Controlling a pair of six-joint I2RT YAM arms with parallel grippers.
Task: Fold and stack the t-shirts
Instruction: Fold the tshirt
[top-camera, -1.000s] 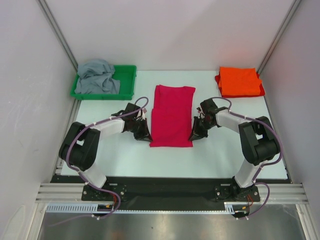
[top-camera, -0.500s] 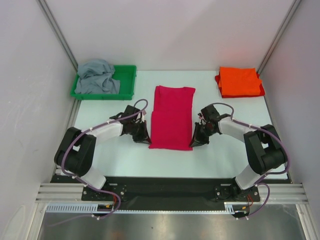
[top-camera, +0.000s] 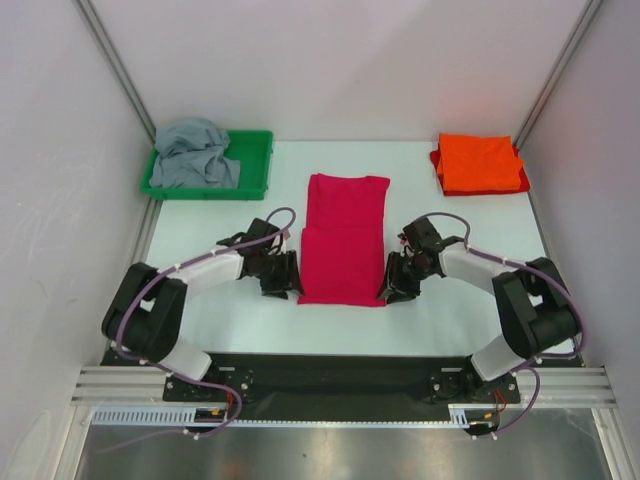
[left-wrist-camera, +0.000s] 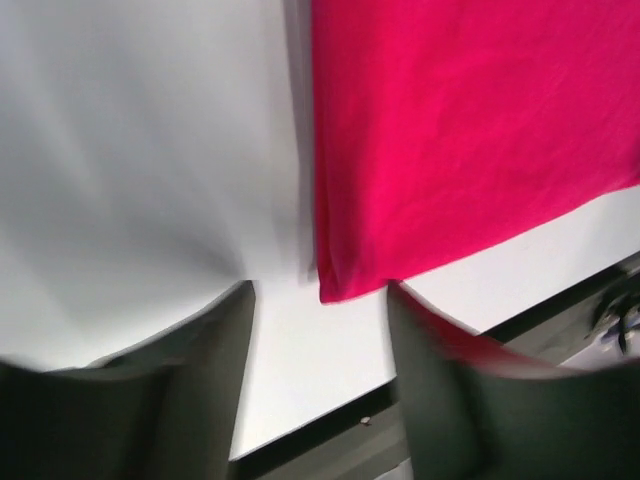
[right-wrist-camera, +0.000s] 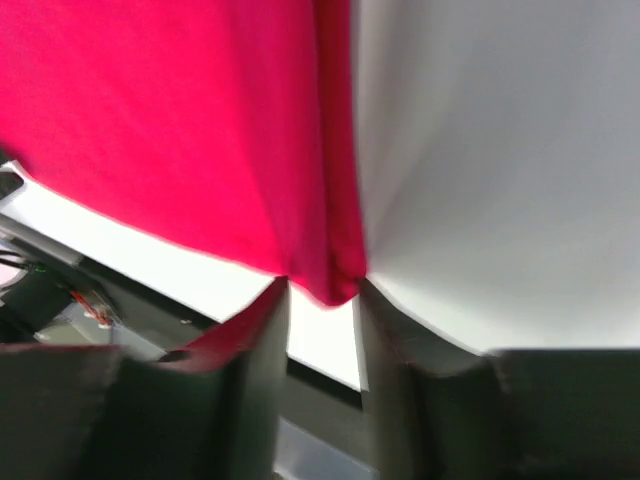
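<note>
Grey t-shirt (top-camera: 192, 155) in green tray (top-camera: 256, 162); left end effector (left-wrist-camera: 320, 287), right end effector (right-wrist-camera: 322, 285), jaws apart, at corners of crimson t-shirt (top-camera: 343, 240).

Bright, even light and soft shadows in the top view; the 2 wrist views are blurred.

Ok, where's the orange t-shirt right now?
In the top view the orange t-shirt lies folded at the far right corner of the table, opposite the green tray on the far left.
</note>
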